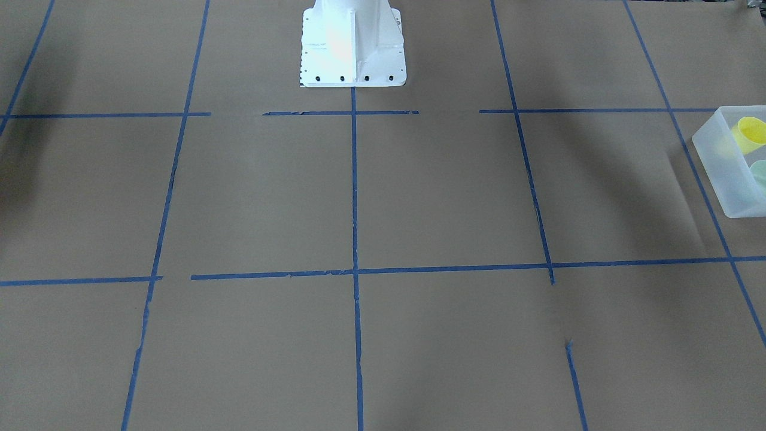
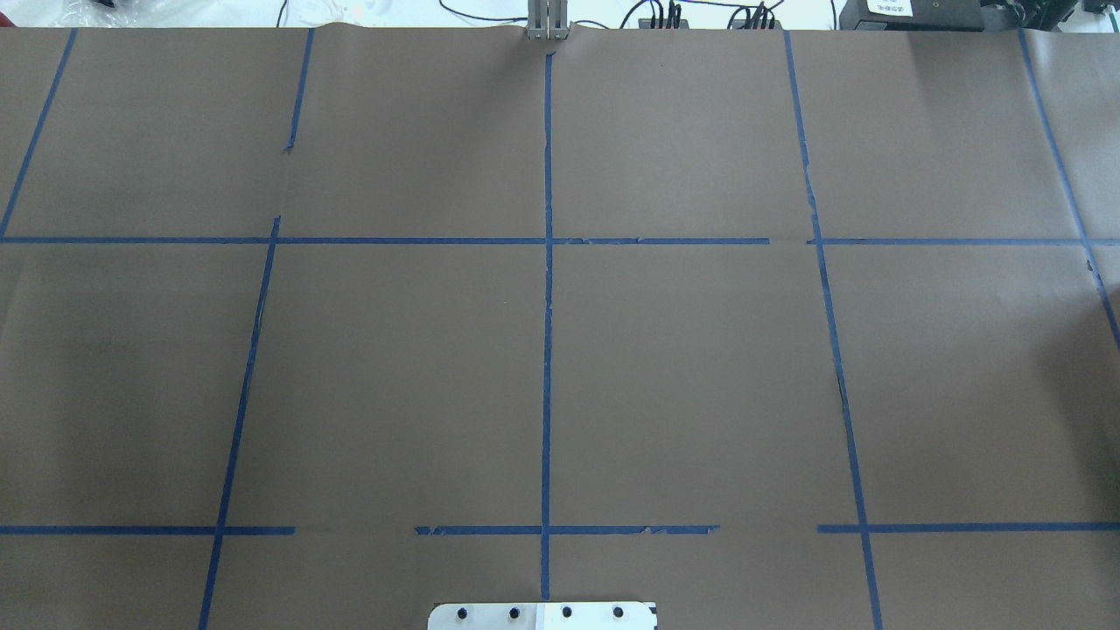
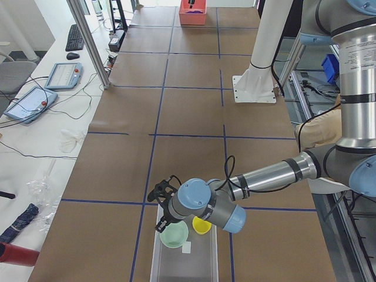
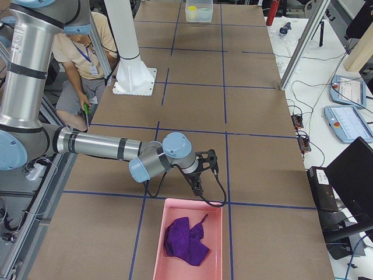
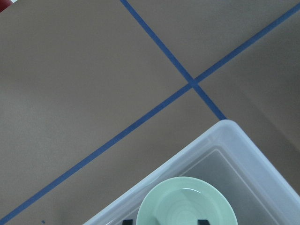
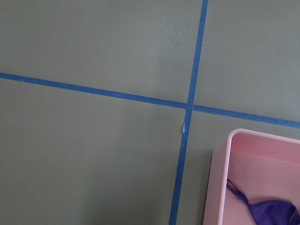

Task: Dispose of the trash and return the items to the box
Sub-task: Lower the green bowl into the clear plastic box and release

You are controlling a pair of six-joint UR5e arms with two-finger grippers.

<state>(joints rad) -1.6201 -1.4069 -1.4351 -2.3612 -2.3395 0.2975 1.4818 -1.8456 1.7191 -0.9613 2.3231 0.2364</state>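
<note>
Box [image 3: 176, 267]: one, translucent frosted white, at the table's end on the robot's left, with one small white label [image 3: 186, 248]. Inside it, two items: one yellow cup [image 3: 201, 225] and one pale green bowl [image 3: 174, 234], side by side at the box's near-robot end, the bowl mouth up. Left gripper [image 3: 161, 222]: one, hanging right over the bowl; in the wrist view its two dark fingertips [image 5: 127, 221] show at the bottom edge, set well apart, with nothing pinched between them. Right gripper [image 4: 198, 188]: one, pointing down just beside the rim of a pink bin [image 4: 160, 245]; whether its fingers are spread or pressed together cannot be told. The pink bin: one, at the table's opposite end, with one crumpled purple cloth [image 4: 185, 239] in it. Table [image 1: 251, 197]: one, covered in brown paper, marked into a grid with blue tape. Robot base [image 1: 353, 42]: one, white.
</note>
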